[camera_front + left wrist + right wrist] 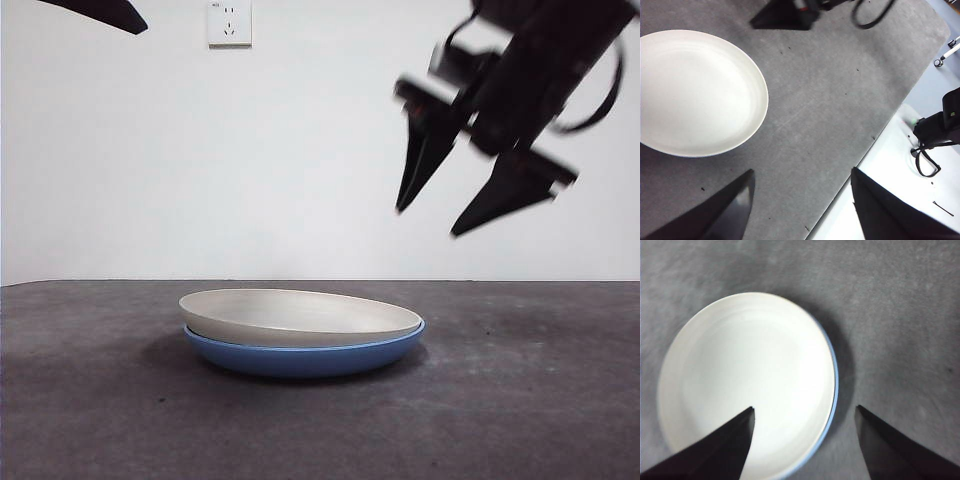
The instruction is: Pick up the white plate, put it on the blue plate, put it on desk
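The white plate rests nested on the blue plate in the middle of the desk. Only a thin blue rim shows beside the white plate in the right wrist view. My right gripper hangs open in the air above and to the right of the stack, holding nothing. In the left wrist view the white plate lies off to one side of my left gripper, which is open, empty and high up. The left arm shows as a black tip at the top left corner.
A wall socket sits on the white wall behind. The left wrist view shows the desk's edge, with a white surface and cables beyond it.
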`<state>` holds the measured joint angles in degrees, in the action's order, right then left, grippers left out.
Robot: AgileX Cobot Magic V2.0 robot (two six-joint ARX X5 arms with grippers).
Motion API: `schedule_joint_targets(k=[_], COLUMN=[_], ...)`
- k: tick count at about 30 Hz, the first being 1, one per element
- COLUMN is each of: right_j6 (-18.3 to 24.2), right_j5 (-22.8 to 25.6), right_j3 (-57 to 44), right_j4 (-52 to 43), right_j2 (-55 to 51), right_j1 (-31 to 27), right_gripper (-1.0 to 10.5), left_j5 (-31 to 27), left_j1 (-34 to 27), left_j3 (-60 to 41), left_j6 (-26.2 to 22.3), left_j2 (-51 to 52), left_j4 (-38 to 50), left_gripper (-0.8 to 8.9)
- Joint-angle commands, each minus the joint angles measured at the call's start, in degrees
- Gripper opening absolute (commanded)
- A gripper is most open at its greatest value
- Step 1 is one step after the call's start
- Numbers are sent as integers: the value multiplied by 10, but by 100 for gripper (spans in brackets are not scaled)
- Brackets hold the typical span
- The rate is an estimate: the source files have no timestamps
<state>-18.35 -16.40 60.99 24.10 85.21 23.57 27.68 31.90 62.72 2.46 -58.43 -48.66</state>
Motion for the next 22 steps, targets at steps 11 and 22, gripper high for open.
schedule_joint_targets(k=[11,22], right_j6=[99,126], right_j5=[-39,-121], right_j3=[10,9], right_j4=[172,365], right_j2=[-219,-320], right_j1=[3,4], right_gripper=[318,318], left_j5=[4,4], left_j1=[3,3], left_j3=[5,5], left_j6=[-1,-1], left_j2=[-3,-3], left_j4=[2,2], left_gripper=[312,312])
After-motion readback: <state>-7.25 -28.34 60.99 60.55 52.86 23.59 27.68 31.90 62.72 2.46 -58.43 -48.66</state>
